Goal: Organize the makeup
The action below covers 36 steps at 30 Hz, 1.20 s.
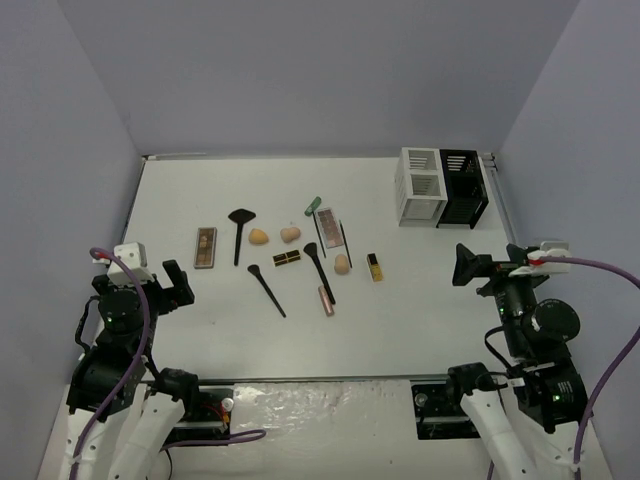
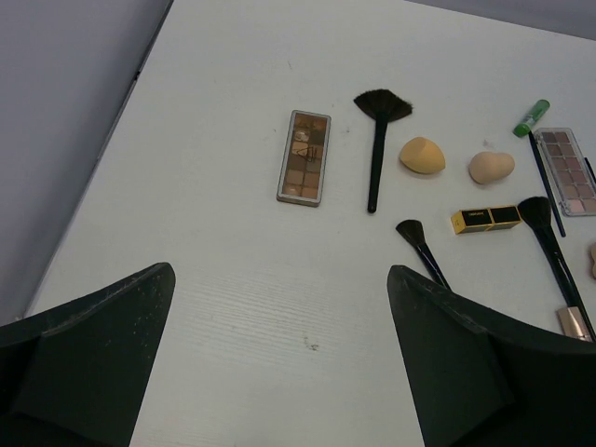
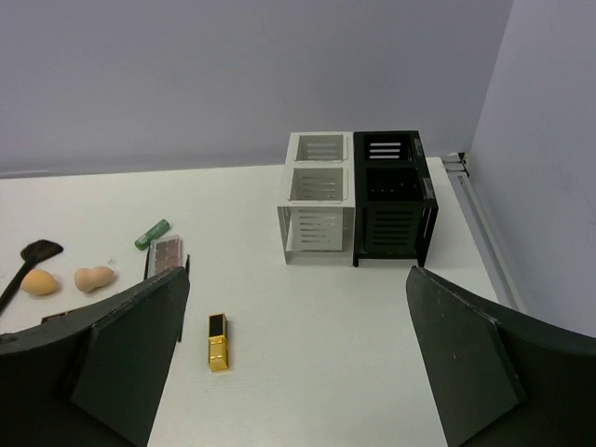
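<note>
A: The left end effector (image 2: 279, 272) and right end effector (image 3: 298, 273) are both spread, holding nothing. The makeup (image 1: 287, 258) lies scattered mid-worktop (image 1: 400, 320), with the boxes (image 1: 442, 186) far right.
B: Risk?
A: The brushes (image 1: 268, 290) lie flat, so fingers may skid off and set a sponge (image 1: 259, 237) rolling.
</note>
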{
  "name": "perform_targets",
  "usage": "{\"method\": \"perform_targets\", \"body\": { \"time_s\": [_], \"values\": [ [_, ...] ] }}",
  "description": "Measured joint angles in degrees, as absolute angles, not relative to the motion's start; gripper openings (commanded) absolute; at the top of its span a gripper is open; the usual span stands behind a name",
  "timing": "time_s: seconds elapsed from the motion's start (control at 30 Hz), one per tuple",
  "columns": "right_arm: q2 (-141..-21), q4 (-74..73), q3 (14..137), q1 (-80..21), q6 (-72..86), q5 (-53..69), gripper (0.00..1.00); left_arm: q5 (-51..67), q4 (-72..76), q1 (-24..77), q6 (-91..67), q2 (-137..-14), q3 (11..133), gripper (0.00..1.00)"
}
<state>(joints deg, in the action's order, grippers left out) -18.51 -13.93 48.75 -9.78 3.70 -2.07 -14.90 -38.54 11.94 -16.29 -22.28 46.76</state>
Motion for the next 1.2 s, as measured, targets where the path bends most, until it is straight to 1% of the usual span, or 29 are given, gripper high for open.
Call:
{"method": "perform_targets", "body": {
  "time_s": [0.2,0.5,0.8,0.9,1.0,1.17,1.2],
  "values": [
    [-23.8,-13.9,48.8,-9.8,5.4,-1.5,1.00,-15.2,-38.6,11.9,-16.3,-21.5,46.8,0.97],
    [-29.0,-14.0,50.8,-9.8,6.8,2.9,1.00,-16.1,-38.6,11.9,-16.3,-20.4,46.8,0.97],
    [-45.4,-16.1,56.9,-10.7,9.9,3.7,1.00,-16.4,-38.5,11.9,-16.3,-19.0,46.2,0.97],
    [-50.7,-16.5,57.9,-14.6,11.8,3.1,0.99,-16.4,-38.4,12.0,-16.6,-19.0,46.2,0.97],
    [-55.3,-16.2,58.0,-20.6,13.4,0.1,0.95,-16.4,-38.1,12.1,-16.8,-19.2,46.2,0.97],
    [-63.4,-11.0,56.9,-33.5,15.8,-6.0,0.84,-16.1,-37.0,12.3,-17.3,-21.8,46.5,0.97],
    [-65.3,-9.3,56.2,-35.7,16.2,-6.8,0.80,-16.0,-36.7,12.3,-17.3,-22.6,46.5,0.97]
  ]
}}
